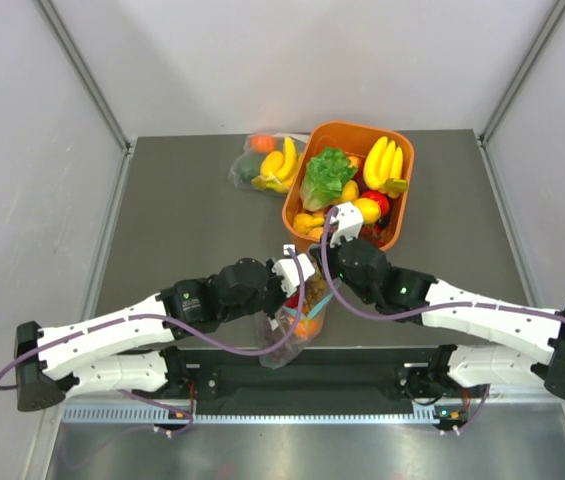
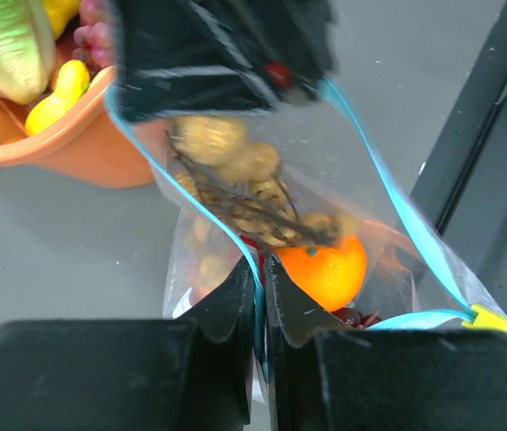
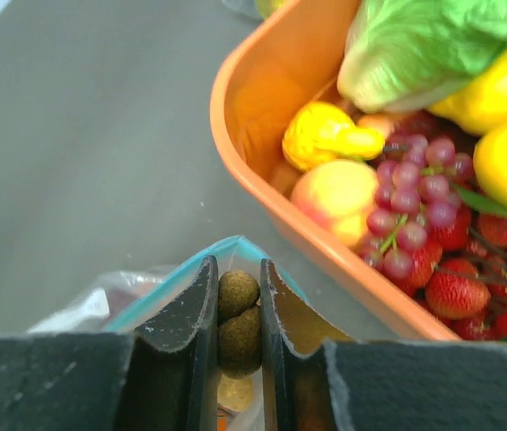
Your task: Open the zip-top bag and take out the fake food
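The zip-top bag (image 1: 287,332) hangs between my two grippers at the table's near edge, its teal-blue zip strip (image 2: 397,211) pulled wide open. My left gripper (image 2: 262,269) is shut on the strip's near side; in the top view it (image 1: 293,283) sits at the bag's mouth. My right gripper (image 3: 238,269) is inside the mouth, shut on the brownish-green longan bunch (image 3: 238,314). In the left wrist view the bunch (image 2: 253,193) hangs below the right gripper's fingers (image 2: 226,54). The orange (image 2: 325,269) lies in the bag, with something dark red (image 2: 352,316) beneath it.
An orange basket (image 1: 403,185) full of bananas, lettuce (image 1: 327,178), purple grapes and strawberries stands just behind the bag; its rim is close in the right wrist view (image 3: 262,117). A second clear bag with bananas (image 1: 267,162) lies left of the basket. A black rail (image 2: 495,180) runs along the near edge.
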Robot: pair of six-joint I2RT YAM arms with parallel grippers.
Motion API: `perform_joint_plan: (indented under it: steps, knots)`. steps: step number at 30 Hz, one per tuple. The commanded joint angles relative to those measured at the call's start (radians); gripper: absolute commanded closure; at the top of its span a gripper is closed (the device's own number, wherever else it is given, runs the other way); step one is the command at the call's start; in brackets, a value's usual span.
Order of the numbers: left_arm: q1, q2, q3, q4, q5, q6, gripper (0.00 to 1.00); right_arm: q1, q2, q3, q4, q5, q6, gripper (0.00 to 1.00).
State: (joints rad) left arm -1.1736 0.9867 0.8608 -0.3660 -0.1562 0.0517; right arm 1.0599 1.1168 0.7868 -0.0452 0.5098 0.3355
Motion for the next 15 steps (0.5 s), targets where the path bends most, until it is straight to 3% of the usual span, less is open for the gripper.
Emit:
perform_joint_plan:
  steps: [1,15]
  knots:
    - [0.000,-0.002,0.001,0.059,0.049,0.007,0.90,-0.037,0.008,0.098,0.081,-0.016,-0.026,1.00]
    - [0.000,0.004,0.004,0.052,-0.032,0.004,0.92,-0.092,-0.143,0.160,-0.018,-0.059,-0.041,1.00]
